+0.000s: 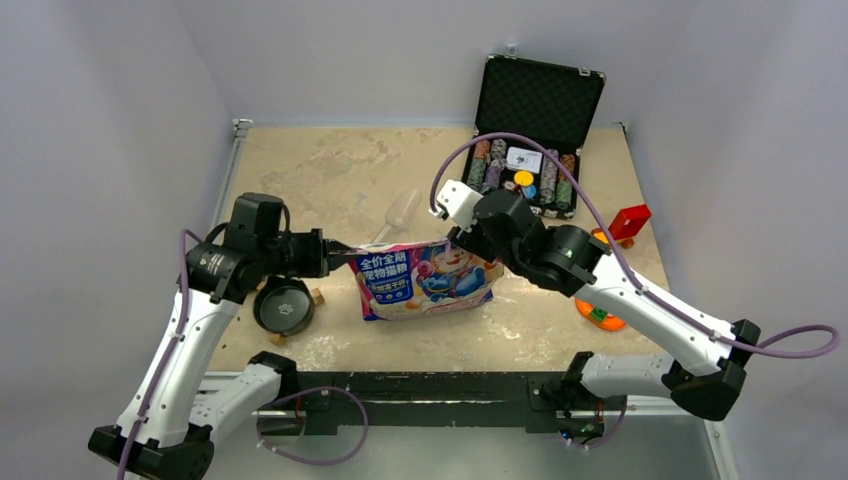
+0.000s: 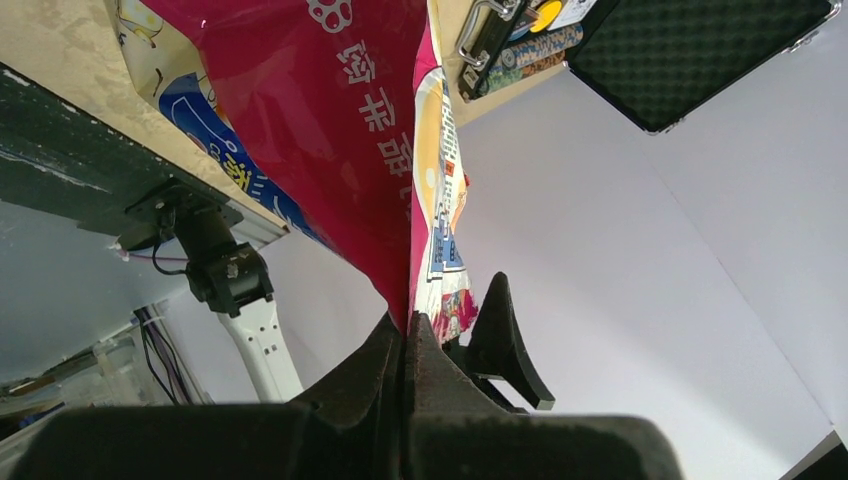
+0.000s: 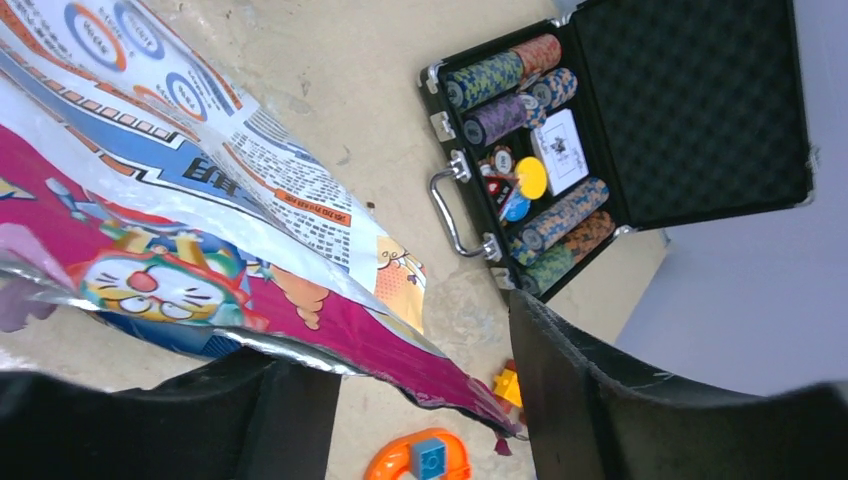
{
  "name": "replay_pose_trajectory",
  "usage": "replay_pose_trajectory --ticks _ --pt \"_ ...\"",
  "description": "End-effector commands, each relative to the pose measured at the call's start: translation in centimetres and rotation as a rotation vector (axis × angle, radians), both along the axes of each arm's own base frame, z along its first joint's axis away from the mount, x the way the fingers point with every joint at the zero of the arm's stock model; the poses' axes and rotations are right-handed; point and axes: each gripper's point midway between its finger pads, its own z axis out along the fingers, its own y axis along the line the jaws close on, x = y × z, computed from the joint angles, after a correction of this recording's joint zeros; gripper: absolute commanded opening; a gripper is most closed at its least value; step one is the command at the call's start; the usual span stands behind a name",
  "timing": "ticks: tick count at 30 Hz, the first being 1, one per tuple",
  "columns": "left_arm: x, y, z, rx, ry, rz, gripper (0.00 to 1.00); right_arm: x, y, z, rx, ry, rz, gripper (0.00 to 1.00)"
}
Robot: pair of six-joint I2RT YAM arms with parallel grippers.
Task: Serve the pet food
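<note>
No pet food served yet: I see the bowl (image 1: pixel 284 305) empty near the table's left edge.
My left pincer (image 2: pixel 407 330) pinches the food bag (image 1: pixel 425 278) mid-table; my right pincer (image 3: pixel 420 400) gapes around its opposite edge; kibble hidden inside.

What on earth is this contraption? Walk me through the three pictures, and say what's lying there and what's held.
Two robot arms are bolted to a table. One picture looks down from above; the other two come from cameras on each wrist. The left gripper is shut on a corner of the pet food bag. The right gripper is open, its fingers either side of the bag's other edge. Also lying there: a black bowl, a clear scoop, an open poker chip case and some small toys.
</note>
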Motion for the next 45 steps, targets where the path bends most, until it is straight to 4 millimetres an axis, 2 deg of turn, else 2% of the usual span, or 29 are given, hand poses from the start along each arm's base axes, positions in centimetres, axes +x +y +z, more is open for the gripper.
replay_pose_trajectory --ticks 1,3,4,5,12,17,20,23,25,29,31,33,39,40,41,45 --pt "-0.8 0.0 0.8 -0.012 -0.016 -0.021 0.00 1.3 0.2 1.6 0.011 -0.039 -0.043 0.49" --pt "-0.6 -0.1 0.8 -0.015 -0.018 -0.018 0.00 1.8 -0.9 1.7 0.006 -0.054 -0.092 0.25" --pt "-0.5 -0.1 0.8 -0.014 -0.016 -0.019 0.00 1.9 -1.6 1.7 0.010 -0.062 -0.111 0.08" --pt "-0.4 -0.1 0.8 -0.014 -0.016 -0.021 0.00 1.9 -2.3 1.7 0.014 -0.070 -0.132 0.00" --pt "-0.3 0.0 0.8 -0.007 -0.015 -0.013 0.00 1.0 -7.1 1.9 0.089 -0.090 -0.203 0.00" --pt "0.4 -0.2 0.7 -0.011 -0.022 -0.005 0.00 0.5 -8.8 2.8 0.141 -0.104 -0.249 0.00" --pt "1.2 -0.9 1.7 -0.014 -0.058 -0.049 0.00 0.2 -10.4 3.7 0.173 -0.129 -0.325 0.00" --pt "1.7 -2.7 3.2 -0.012 -0.095 -0.136 0.00 -0.1 -12.6 4.6 0.177 -0.186 -0.431 0.00" --pt "2.5 -3.9 3.5 -0.009 -0.097 -0.172 0.00 -0.4 -13.9 5.5 0.190 -0.227 -0.487 0.00" --pt "3.6 -8.5 4.7 -0.071 -0.119 -0.257 0.00 -1.8 -16.8 7.4 0.233 -0.300 -0.597 0.00" --pt "4.4 -11.0 5.2 -0.090 -0.135 -0.314 0.00 -2.6 -18.0 7.4 0.233 -0.305 -0.639 0.00" --pt "4.8 -12.4 5.8 -0.090 -0.145 -0.359 0.00 -3.4 -18.9 6.8 0.221 -0.291 -0.659 0.00" --pt "5.9 -13.9 7.0 -0.108 -0.190 -0.376 0.00 -6.2 -21.4 4.7 0.206 -0.250 -0.725 0.00" --pt "5.9 -14.2 7.1 -0.118 -0.194 -0.383 0.02 -6.7 -21.6 4.3 0.209 -0.237 -0.722 0.00" --pt "5.9 -14.4 7.2 -0.130 -0.197 -0.392 0.08 -7.2 -21.7 4.2 0.228 -0.228 -0.710 0.00" --pt "6.1 -14.9 7.6 -0.166 -0.216 -0.403 0.38 -7.9 -21.8 3.9 0.246 -0.211 -0.688 0.00"
